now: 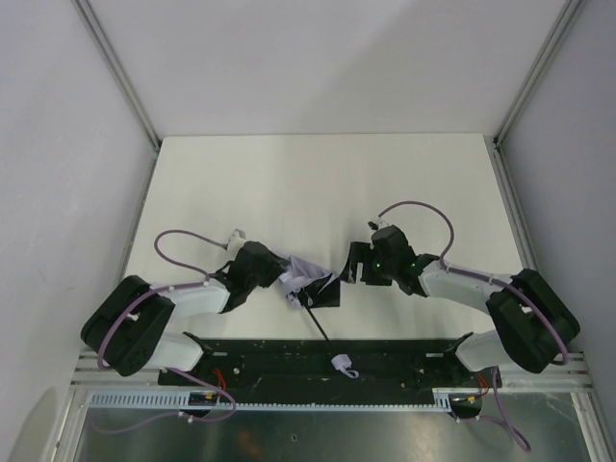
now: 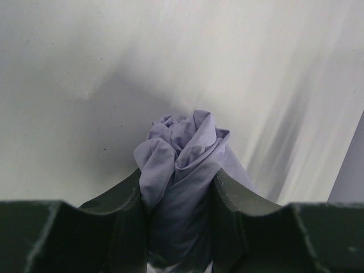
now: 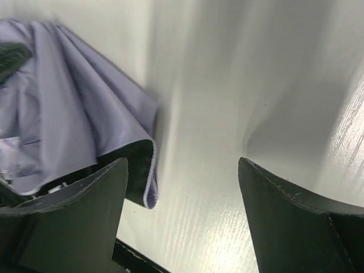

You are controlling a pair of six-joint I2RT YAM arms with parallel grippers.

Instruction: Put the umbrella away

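Note:
The umbrella (image 1: 308, 279) lies near the table's front edge between my two arms: bunched lavender canopy with a black underside, a thin black shaft (image 1: 315, 324) running toward me, and its small handle with loop (image 1: 342, 366) on the black base rail. My left gripper (image 1: 279, 274) is shut on the bunched canopy fabric (image 2: 182, 170), which fills the gap between its fingers. My right gripper (image 1: 351, 265) is open just right of the canopy; a fold of the canopy's edge (image 3: 74, 125) hangs beside its left finger (image 3: 79, 216), and nothing sits between the fingers.
The white table (image 1: 318, 183) stretches behind the umbrella, with grey walls on both sides. The black base rail (image 1: 289, 361) runs along the near edge.

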